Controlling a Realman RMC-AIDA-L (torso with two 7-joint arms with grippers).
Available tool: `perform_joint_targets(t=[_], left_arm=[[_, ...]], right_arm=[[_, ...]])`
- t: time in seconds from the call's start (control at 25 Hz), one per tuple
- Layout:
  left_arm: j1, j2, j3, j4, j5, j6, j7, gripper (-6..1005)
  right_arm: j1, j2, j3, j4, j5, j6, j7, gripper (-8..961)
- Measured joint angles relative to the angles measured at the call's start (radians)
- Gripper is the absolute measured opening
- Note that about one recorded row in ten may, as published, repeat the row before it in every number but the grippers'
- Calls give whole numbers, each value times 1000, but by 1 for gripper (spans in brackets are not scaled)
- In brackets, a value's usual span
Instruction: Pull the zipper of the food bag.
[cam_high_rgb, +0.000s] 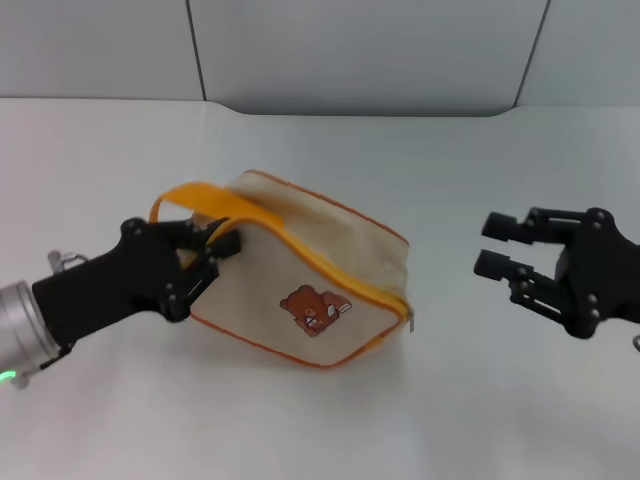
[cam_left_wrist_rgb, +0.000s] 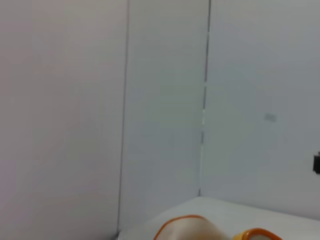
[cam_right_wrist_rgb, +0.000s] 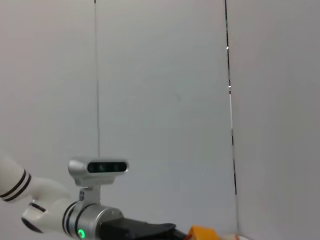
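Centrally on the white bench (cam_high_rgb: 300, 430), below grey wall panels (cam_high_rgb: 360, 50), lies the food bag (cam_high_rgb: 320, 270). Left pincer (cam_high_rgb: 205, 255) clamps its handle strap (cam_high_rgb: 200, 197); right pincer (cam_high_rgb: 497, 246) hovers apart beside the zipper (cam_high_rgb: 330, 268), whose pull tab (cam_high_rgb: 411, 318) only the head view shows.

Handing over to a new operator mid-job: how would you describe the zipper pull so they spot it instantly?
On the white table lies the cream food bag, its handle end at the left gripper. Follow the orange zipper to the corner facing the open right gripper: the tiny silver pull tab, the bag's only metal part.
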Motion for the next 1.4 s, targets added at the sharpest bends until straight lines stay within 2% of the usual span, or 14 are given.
perform_joint_targets(t=[0.4,0.56,0.64,0.72,0.76,0.84,0.92,1.0,1.12,1.2,1.32,1.4], left_arm=[[43,-1,8,-27,8,-14,42,98],[49,11,8,-14,8,2,-22,115],[58,30,0,2,2,57,-86,329],[60,54,-5,18,-5,133,-142,425],[52,73,-1,28,-4,192,-185,472],[29,93,23,40,10,264,-242,568],[4,103,64,54,24,317,-287,606],[-13,99,118,78,29,338,-317,643],[-21,79,179,117,36,330,-344,700],[-21,69,190,128,40,327,-348,737],[-21,67,190,131,41,326,-344,794],[-20,67,191,133,41,324,-342,794]], right_arm=[[54,0,-16,8,-5,56,56,543],[62,-1,-31,8,-5,58,78,689],[62,-2,-40,8,-5,50,89,762],[62,-6,-51,2,-5,14,105,781],[62,-6,-51,2,-5,14,105,790],[63,-15,-65,-1,-5,-21,120,809],[65,-29,-91,-2,-5,-50,137,808],[71,-37,-120,-1,-5,-64,152,807],[88,-41,-177,6,-5,-58,173,806],[90,-41,-183,7,-5,-55,174,807],[89,-37,-187,8,-5,-49,174,808],[89,-37,-187,8,-5,-49,174,808]])
